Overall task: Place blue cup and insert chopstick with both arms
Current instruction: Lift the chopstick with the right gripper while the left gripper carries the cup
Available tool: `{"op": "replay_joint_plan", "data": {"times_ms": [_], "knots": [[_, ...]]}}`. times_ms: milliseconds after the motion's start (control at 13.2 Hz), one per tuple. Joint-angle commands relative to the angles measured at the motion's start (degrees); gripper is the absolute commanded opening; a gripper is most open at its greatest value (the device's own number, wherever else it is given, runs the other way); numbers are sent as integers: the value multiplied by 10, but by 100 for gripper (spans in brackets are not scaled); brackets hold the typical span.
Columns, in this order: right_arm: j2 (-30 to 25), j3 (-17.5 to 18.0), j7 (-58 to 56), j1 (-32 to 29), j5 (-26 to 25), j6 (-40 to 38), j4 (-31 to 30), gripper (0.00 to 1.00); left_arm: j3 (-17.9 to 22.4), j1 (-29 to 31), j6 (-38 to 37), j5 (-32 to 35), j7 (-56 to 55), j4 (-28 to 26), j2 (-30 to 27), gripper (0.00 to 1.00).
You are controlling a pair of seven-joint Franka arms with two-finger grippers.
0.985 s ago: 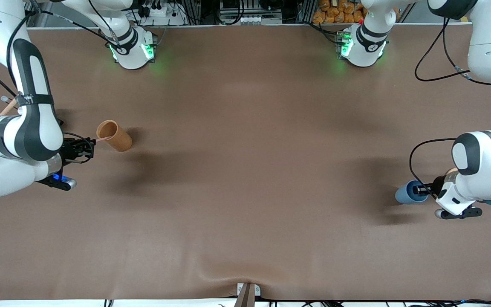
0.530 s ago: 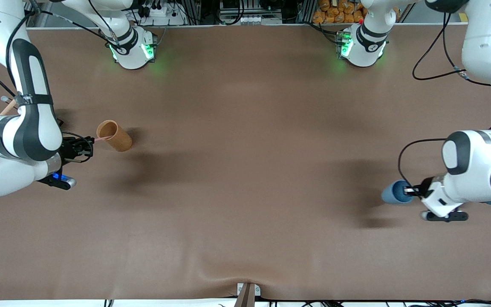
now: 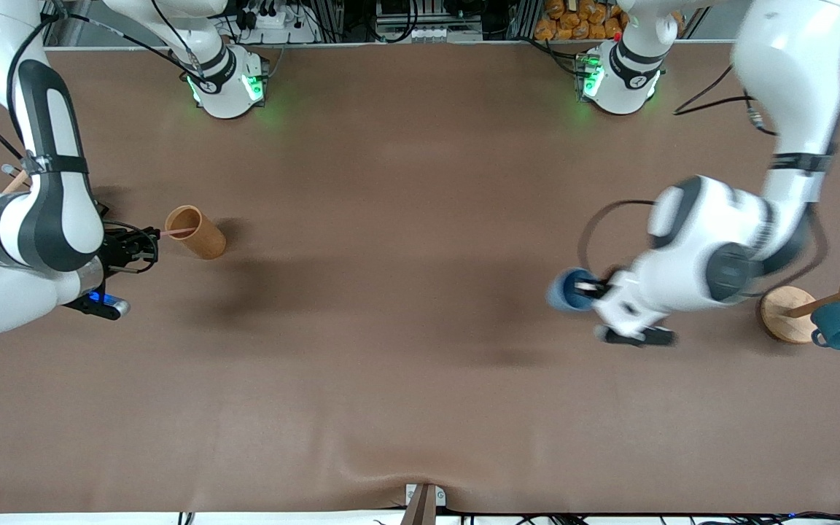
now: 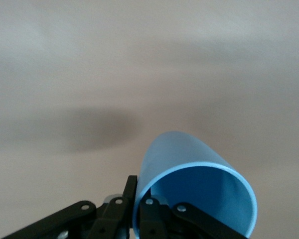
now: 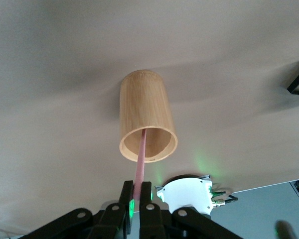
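Fingers of the left gripper (image 3: 595, 289) pinch the blue cup's (image 3: 564, 289) rim, carrying it above mid-table for placing; right gripper (image 3: 149, 245) fingers clamp the chopstick (image 3: 178, 232), tip inside the wooden cup (image 3: 195, 231), we judge.

The blue cup (image 4: 199, 184) looks like smooth matt plastic. The wooden cup (image 5: 146, 115) shows fine bamboo-like grain, unvarnished. The chopstick (image 5: 140, 157) is smooth and pale pink. The table (image 3: 420, 350) wears a matt brown cloth-like cover.
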Motion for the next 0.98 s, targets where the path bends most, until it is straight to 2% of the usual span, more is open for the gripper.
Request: {"op": "replay_joint_plan", "data": {"times_ms": [0, 303, 455, 758, 833, 909], "knots": [[-26, 3, 13, 0, 5, -13, -2, 0, 4, -103, 6, 13, -149, 2, 10, 0], [-40, 3, 12, -1, 5, -17, -1, 0, 7, -193, 82, 28, -274, -17, 36, 0], [-48, 5, 12, 0, 5, -19, -1, 0, 6, -214, 120, 77, -341, -30, 58, 0], [-66, 6, 10, 6, 5, -19, -1, 0, 6, -237, 177, 120, -422, -34, 97, 0], [-72, 6, 9, 5, 5, -18, 0, 0, 6, -236, 178, 120, -427, -33, 98, 16], [-76, 6, 8, 5, 5, -18, 2, 0, 7, -231, 176, 121, -428, -34, 96, 68]]}}
